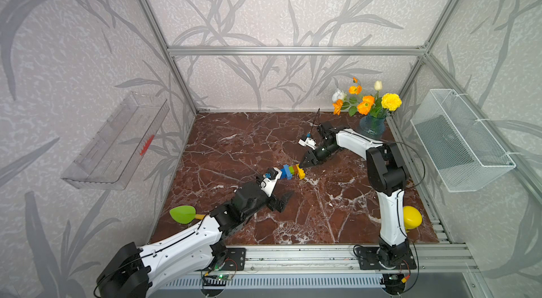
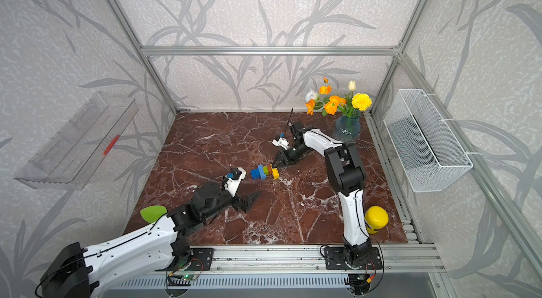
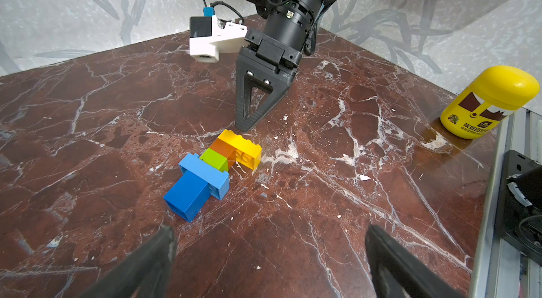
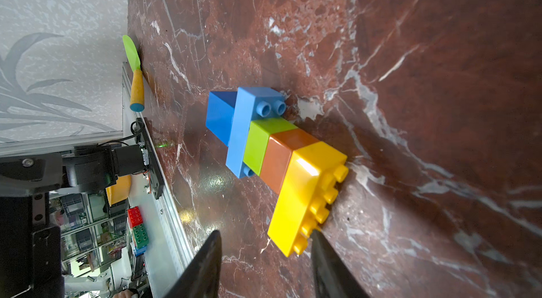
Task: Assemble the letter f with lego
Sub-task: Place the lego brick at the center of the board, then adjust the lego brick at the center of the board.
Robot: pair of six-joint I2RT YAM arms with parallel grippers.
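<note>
The letter f (image 3: 217, 161) lay flat on the bench (image 3: 88, 135): light, rigid, glossy, probably separable at its joints, best taken across its flat sides. Right pincer (image 4: 265, 233) and left pincer (image 3: 269, 229) gaped, empty.

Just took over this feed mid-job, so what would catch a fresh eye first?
The multicoloured letter f lies on its side in the middle of the marble table, blue base at one end, yellow bar at the other. The right gripper sits at that yellow end with jaws apart, not clamped on it. Bright flowers stand in the far right corner.
</note>
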